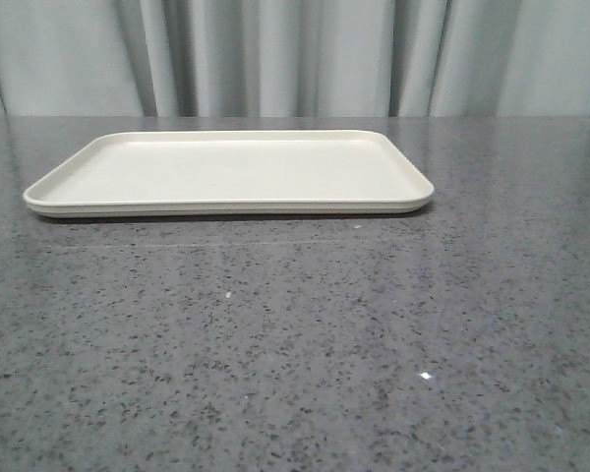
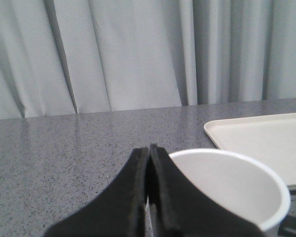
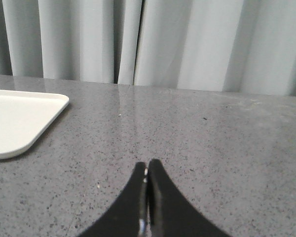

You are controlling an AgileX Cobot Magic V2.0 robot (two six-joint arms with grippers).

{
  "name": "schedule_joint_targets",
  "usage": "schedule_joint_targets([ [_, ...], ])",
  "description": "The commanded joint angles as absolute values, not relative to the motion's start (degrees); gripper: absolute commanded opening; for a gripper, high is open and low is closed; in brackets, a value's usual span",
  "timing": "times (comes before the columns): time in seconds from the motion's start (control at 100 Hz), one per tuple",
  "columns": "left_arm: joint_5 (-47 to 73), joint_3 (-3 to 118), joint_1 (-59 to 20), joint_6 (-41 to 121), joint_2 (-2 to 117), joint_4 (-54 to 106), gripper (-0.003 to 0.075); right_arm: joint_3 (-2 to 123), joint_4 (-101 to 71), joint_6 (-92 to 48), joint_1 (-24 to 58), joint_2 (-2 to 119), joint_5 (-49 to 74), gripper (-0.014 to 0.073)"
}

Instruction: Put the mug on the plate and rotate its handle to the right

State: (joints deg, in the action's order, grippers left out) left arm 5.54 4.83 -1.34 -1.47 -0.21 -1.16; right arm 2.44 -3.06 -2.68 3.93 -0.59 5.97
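still off the plate: mug (both grippers closed)

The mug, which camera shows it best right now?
The left wrist view: the white mug sits just beyond the shut left pincer, open rim and inside visible. The front view and right wrist view show only the tray, no mug.

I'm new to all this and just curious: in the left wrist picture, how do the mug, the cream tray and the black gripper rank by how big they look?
1. left gripper, though nearness inflates it.
2. mug, also very close.
3. plate, only a corner shows, so its true size can't be judged here.
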Motion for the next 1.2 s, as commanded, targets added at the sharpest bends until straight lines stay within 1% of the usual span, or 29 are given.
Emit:
schedule_joint_targets([
  [0.0,6.63,11.5,-1.38,-1.57,-0.7,0.87,-0.002,8.21,-2.34,-2.65,3.59,-0.89,5.47,-0.0067],
  [0.13,14.65,19.39,-1.38,-1.57,3.43,4.91,-0.002,14.05,-2.34,-2.65,3.59,1.37,10.67,-0.0067],
  [0.27,21.72,27.49,-1.38,-1.57,9.82,5.71,-0.002,20.29,-2.4,-2.65,3.59,6.0,15.81,-0.0067],
  [0.33,26.52,31.17,-1.38,-1.57,12.82,6.62,-0.002,23.14,-2.4,-2.65,3.59,8.64,18.49,-0.0067],
  [0.5,39.37,42.15,-1.38,-1.57,22.67,9.99,-0.002,31.32,-2.9,-2.65,3.59,16.31,28.16,-0.0067],
  [0.72,51.53,51.1,-1.38,-1.57,32.49,10.98,-0.002,42.46,-3.61,-2.65,3.59,26.15,42.34,-0.0067],
  [0.84,52.58,52.2,-1.38,-1.57,35.54,11.21,-0.002,46.22,-3.61,-2.65,3.59,30.19,47.18,-0.0067],
  [1.19,52.66,52.2,-1.38,-1.57,36.92,11.65,-0.002,46.38,-3.72,-2.65,3.59,32.18,45.35,-0.0067],
])
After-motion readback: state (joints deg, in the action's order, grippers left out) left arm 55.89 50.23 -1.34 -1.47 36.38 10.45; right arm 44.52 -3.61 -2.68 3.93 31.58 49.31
